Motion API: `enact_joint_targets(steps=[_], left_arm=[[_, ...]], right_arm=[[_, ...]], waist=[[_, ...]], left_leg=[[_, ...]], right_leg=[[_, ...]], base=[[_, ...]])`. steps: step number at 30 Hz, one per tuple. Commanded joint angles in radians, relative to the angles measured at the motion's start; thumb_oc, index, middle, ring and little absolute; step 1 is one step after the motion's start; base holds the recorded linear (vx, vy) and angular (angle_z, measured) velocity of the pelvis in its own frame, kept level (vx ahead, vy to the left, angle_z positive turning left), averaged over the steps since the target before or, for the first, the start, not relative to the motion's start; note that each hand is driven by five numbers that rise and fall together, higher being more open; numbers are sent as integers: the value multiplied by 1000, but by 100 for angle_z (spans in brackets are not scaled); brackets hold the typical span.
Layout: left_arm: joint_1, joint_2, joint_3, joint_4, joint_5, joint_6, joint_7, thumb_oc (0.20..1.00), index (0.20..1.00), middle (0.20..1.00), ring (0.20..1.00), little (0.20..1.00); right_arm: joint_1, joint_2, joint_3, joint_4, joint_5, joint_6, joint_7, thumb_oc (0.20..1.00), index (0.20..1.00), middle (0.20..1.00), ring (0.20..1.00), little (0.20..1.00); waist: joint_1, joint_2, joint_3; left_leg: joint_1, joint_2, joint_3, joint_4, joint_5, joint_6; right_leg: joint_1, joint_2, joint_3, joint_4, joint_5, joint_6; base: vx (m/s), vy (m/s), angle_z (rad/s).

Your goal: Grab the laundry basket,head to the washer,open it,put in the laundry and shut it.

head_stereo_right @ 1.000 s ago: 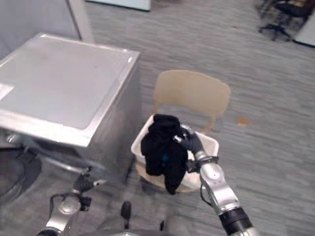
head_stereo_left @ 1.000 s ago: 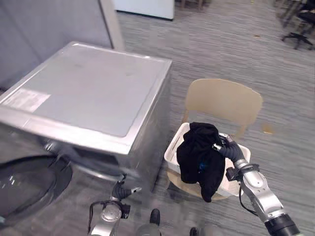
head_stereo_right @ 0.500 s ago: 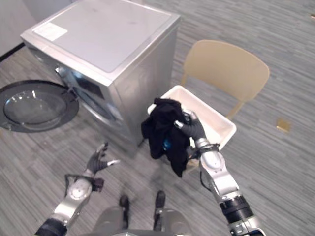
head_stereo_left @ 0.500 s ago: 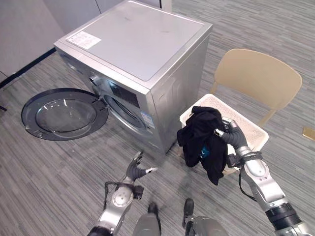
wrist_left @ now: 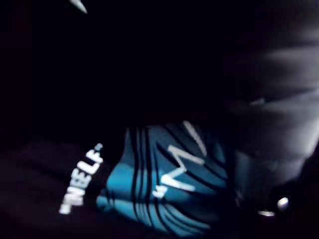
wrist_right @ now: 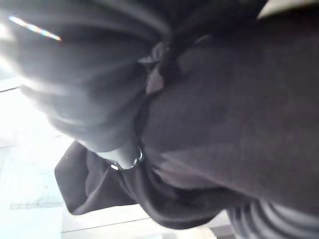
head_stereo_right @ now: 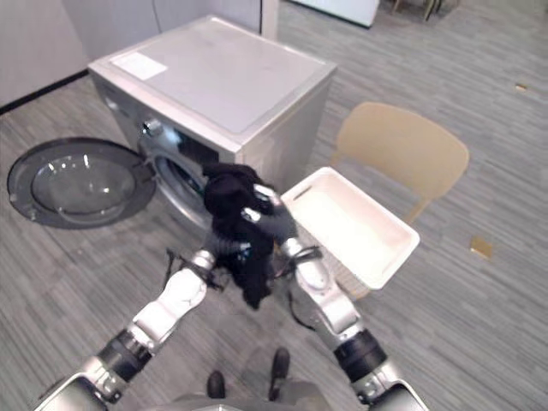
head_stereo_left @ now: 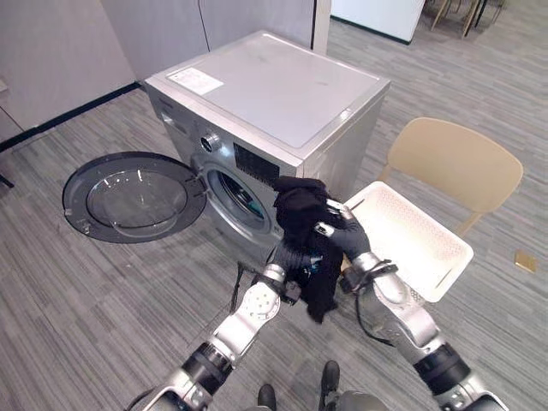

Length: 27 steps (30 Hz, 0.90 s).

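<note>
Both hands meet at the black garment (head_stereo_left: 304, 227), which I see bunched just before the washer (head_stereo_left: 265, 111), by its open port. My right hand (head_stereo_left: 347, 238) is clenched on the cloth; my left hand (head_stereo_left: 289, 259) is at it too, its grip unreadable. Beside me: white basket (head_stereo_left: 432, 248), tan chair (head_stereo_left: 454, 163), swung-out door (head_stereo_left: 133, 195).

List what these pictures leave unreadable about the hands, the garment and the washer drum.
- Left hand: fingers lost against the black garment in both eye views; grip unreadable.
- Garment's full shape: bunched in the eye views, dark close-up in the left wrist view.
- Washer drum contents: opening partly behind garment, interior dark.
- Right hand clutches the garment.
</note>
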Motion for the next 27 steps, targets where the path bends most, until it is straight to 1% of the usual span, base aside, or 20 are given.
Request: enact_joint_targets(steps=[1,2,3,4,5,6,9,10,11,12,13,14,16,17,18,21,24,25,26,27], left_arm=[[-122,-76,-77,55,35,-65,30,809,809,809,809,809],[-143,-86,-86,78,40,-67,47,200,200,200,200,200],[-144,-87,-86,79,40,-68,47,200,200,200,200,200],[-148,-92,-79,92,41,-66,72,200,200,200,200,200],[-145,-89,-71,91,41,-66,81,200,200,200,200,200],[-135,-85,-63,87,34,-66,85,200,200,200,200,200],[-104,-68,-30,83,18,-66,88,200,200,200,200,200],[-79,-51,0,78,1,-65,87,200,200,200,200,200],[-78,-51,1,77,1,-65,87,200,200,200,200,200],[-61,-38,19,73,-4,-65,83,200,200,200,200,200],[-15,-8,62,57,-9,-66,74,200,200,200,200,200],[-14,-8,62,56,-9,-65,74,200,200,200,200,200],[49,20,113,43,-5,-63,52,200,200,200,200,200],[120,45,171,40,-5,-63,27,200,200,200,200,200],[122,45,170,39,-5,-62,27,200,200,200,200,200],[244,79,271,45,-4,-60,-18,200,200,200,200,200],[348,105,351,69,14,-55,-60,200,200,200,200,200],[403,122,407,110,25,-46,-76,200,200,200,200,200],[405,122,407,110,25,-47,-77,200,200,200,200,200],[425,124,431,134,21,-41,-84,200,200,200,200,200]], right_arm=[[-57,70,43,-25,123,-79,33,200,200,200,200,200],[-58,80,65,-19,146,-83,43,200,200,200,200,200],[-58,80,65,-18,147,-83,43,200,200,200,200,200],[-47,86,95,-17,176,-72,52,391,391,391,391,391],[-41,81,103,-19,180,-68,57,708,708,708,708,708],[-32,75,112,-30,184,-58,63,1000,1000,1000,1000,1000],[-4,44,118,-43,181,-48,76,1000,1000,1000,1000,1000],[13,18,96,-46,160,-45,75,1000,1000,1000,1000,1000],[13,18,97,-46,160,-45,74,1000,1000,1000,1000,1000],[24,0,78,-50,142,-45,71,1000,1000,1000,1000,1000],[57,-47,24,-63,67,-44,60,1000,1000,1000,1000,1000],[59,-47,24,-65,66,-43,59,1000,1000,1000,1000,1000],[111,-102,-54,-93,-28,-43,46,1000,1000,1000,1000,1000],[171,-158,-134,-114,-139,-43,35,1000,1000,1000,1000,1000],[174,-159,-135,-117,-140,-41,35,1000,1000,1000,1000,1000],[305,-234,-272,-125,-300,-36,22,1000,1000,1000,1000,1000],[420,-264,-357,-76,-390,-22,30,1000,1000,1000,1000,1000],[485,-268,-402,-2,-414,-7,43,1000,1000,1000,1000,1000],[485,-267,-401,-1,-414,-8,43,1000,1000,1000,1000,1000],[503,-273,-409,50,-442,2,45,1000,1000,1000,1000,1000]], waist=[[-13,-26,-58],[-16,-25,-59],[-16,-24,-59],[-20,-22,-60],[-21,-21,-61],[-22,-20,-62],[-26,-17,-65],[-28,-15,-67],[-28,-15,-67],[-29,-14,-68],[-31,-11,-70],[-31,-11,-71],[-35,-7,-75],[-38,-5,-77],[-38,-4,-78],[-42,-1,-79],[-43,2,-80],[-43,4,-75],[-43,4,-76],[-43,5,-74]], left_leg=[[-47,20,3,-16,-16,-28],[-48,20,3,-16,-15,-28],[-48,20,4,-16,-15,-28],[-48,22,10,-16,-12,-29],[-48,22,12,-16,-11,-30],[-47,22,13,-16,-10,-30],[-45,23,16,-16,-7,-32],[-44,24,19,-16,-6,-32],[-44,24,19,-16,-6,-32],[-43,25,21,-16,-6,-32],[-41,25,23,-16,-5,-33],[-41,25,24,-16,-5,-33],[-38,25,24,-16,-6,-32],[-36,25,24,-16,-6,-31],[-35,25,24,-16,-7,-31],[-32,25,24,-16,-7,-29],[-27,27,25,-16,-7,-29],[-25,27,23,-16,-5,-30],[-25,27,23,-16,-5,-30],[-23,28,23,-16,-5,-30]], right_leg=[[117,-24,58,31,-173,109],[118,-25,62,30,-172,110],[118,-25,62,30,-172,110],[118,-26,64,31,-170,110],[119,-27,65,30,-169,110],[120,-27,67,30,-168,110],[123,-27,70,24,-164,110],[124,-26,72,21,-162,111],[124,-26,72,21,-162,111],[125,-27,73,19,-161,111],[129,-27,72,15,-159,113],[130,-27,72,15,-159,113],[134,-28,73,12,-158,115],[136,-29,74,10,-158,116],[137,-28,74,10,-158,116],[140,-28,72,9,-157,118],[145,-27,71,8,-160,118],[147,-27,71,11,-162,117],[147,-27,70,11,-163,117],[148,-27,70,12,-164,117]], base=[[-14,24,-11],[-9,15,-10],[-17,15,-6],[-16,13,-6],[-18,16,-7],[-8,9,-7],[-4,5,-7],[-1,1,-7],[-3,-4,-5],[5,5,-8],[5,5,-6],[15,5,-5],[19,-2,0],[0,0,0],[0,0,0],[10,-5,0],[0,0,0],[0,0,0],[0,0,0],[0,0,0]])
